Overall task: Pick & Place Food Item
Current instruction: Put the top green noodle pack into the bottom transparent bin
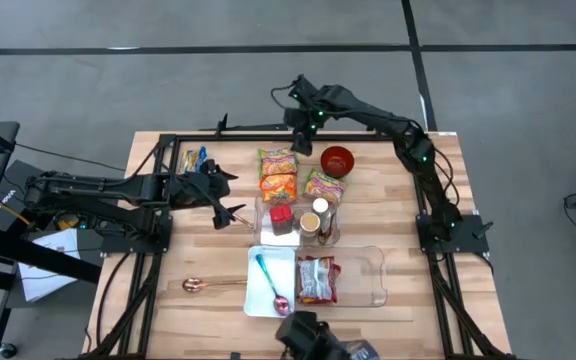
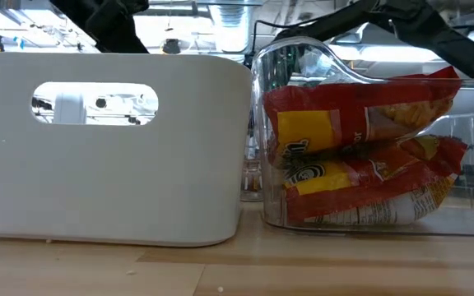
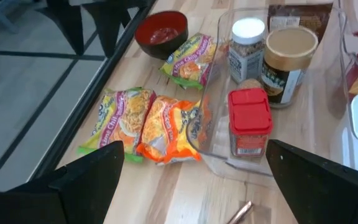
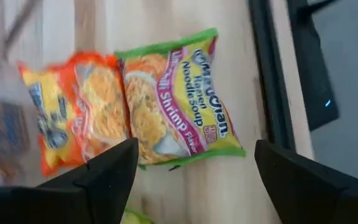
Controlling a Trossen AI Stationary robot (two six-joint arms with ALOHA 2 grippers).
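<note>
- Right gripper point(image 4: 191, 186) hangs over the table's far edge with its jaws spread wide and nothing in them, right above the green-edged noodle packet point(image 4: 176, 102).
- Best bet, I'd say: drop straight down and pinch the packet across its narrow width, since the orange packet point(image 4: 73, 115) lies touching it on one side.
- Packet itself is flat and crinkly, yellow with a green border, "Ramen Noodle Soup" and "Shrimp" printed on it. Probably slippery.
- Left gripper point(image 1: 230, 197) waits near the table's left edge, open too and holding nothing.
</note>
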